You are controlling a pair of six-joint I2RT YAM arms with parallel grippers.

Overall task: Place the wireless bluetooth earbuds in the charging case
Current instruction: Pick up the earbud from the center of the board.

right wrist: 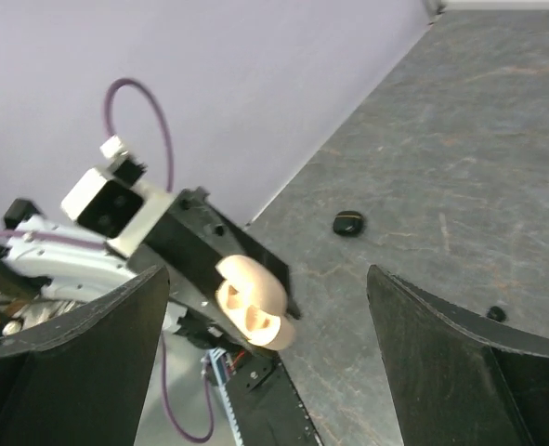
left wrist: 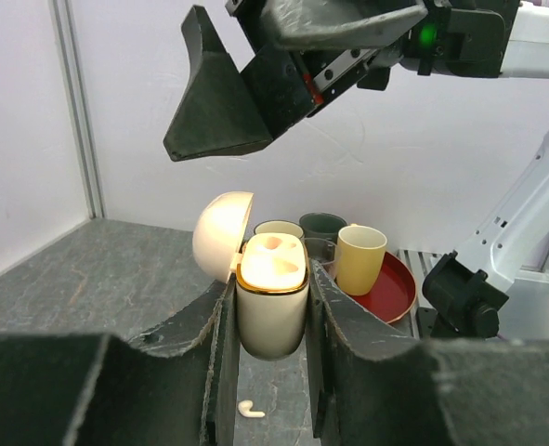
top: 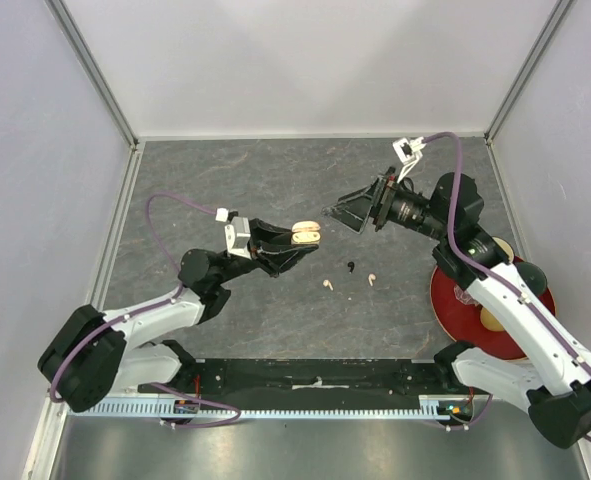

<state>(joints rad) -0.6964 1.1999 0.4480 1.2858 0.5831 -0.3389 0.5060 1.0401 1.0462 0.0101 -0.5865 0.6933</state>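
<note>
Two cream earbuds (top: 327, 284) (top: 372, 280), two black earbuds (right wrist: 348, 223) (right wrist: 497, 314), one charging case (left wrist: 272, 307) (one red tray (left wrist: 399, 288))

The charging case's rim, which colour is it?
Gold, around the cream charging case; clearest in the left wrist view.

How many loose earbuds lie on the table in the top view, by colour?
Cream earbuds: 2
Black earbud: 1
Total: 3

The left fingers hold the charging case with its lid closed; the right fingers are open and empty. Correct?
No. The lid of the charging case stands open, as the left wrist view shows; the rest is right.
</note>
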